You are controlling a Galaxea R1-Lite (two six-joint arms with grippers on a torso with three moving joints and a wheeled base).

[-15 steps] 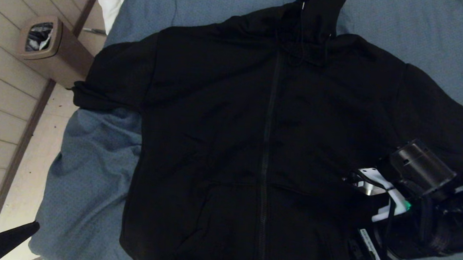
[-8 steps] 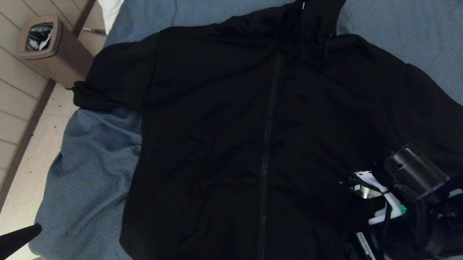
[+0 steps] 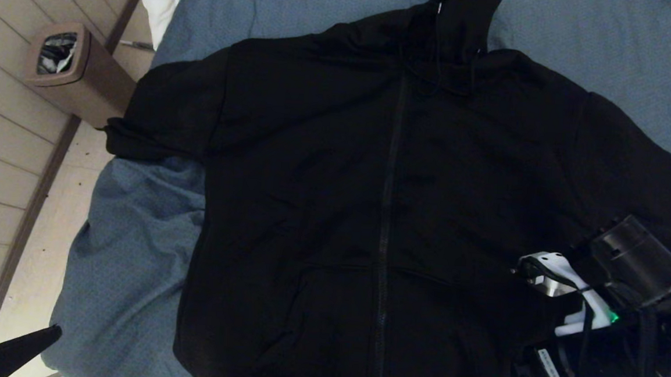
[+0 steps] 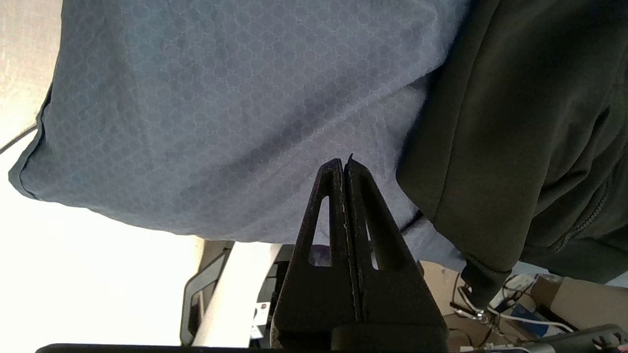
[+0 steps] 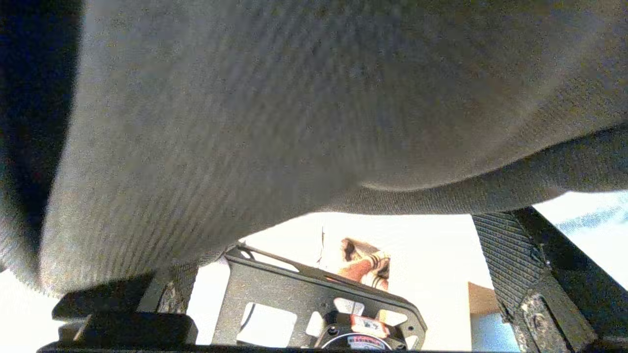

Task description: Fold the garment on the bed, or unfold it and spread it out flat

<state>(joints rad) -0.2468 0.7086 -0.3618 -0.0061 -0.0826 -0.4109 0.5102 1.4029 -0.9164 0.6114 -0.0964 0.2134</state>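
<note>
Head view shows the garment (image 3: 386, 215), a black zip-front hoodie of soft matte knit, lying front-up and spread across the bed (image 3: 612, 48), whose blue-grey sheet has a fine honeycomb weave. Its hood points to 12 o'clock; one sleeve drapes over the bed's edge at 9 o'clock. At 4 o'clock the right gripper (image 5: 343, 230) sits low at the hoodie's hem, released, its ribbed fingers (image 5: 505, 260) spread wide with cloth bulging between them. At 7 o'clock the left gripper (image 4: 346, 166) hangs clenched and empty beside the mattress. A tan bin (image 3: 74, 73) holding crumpled dark and white scraps stands on the floor at 10 o'clock.
</note>
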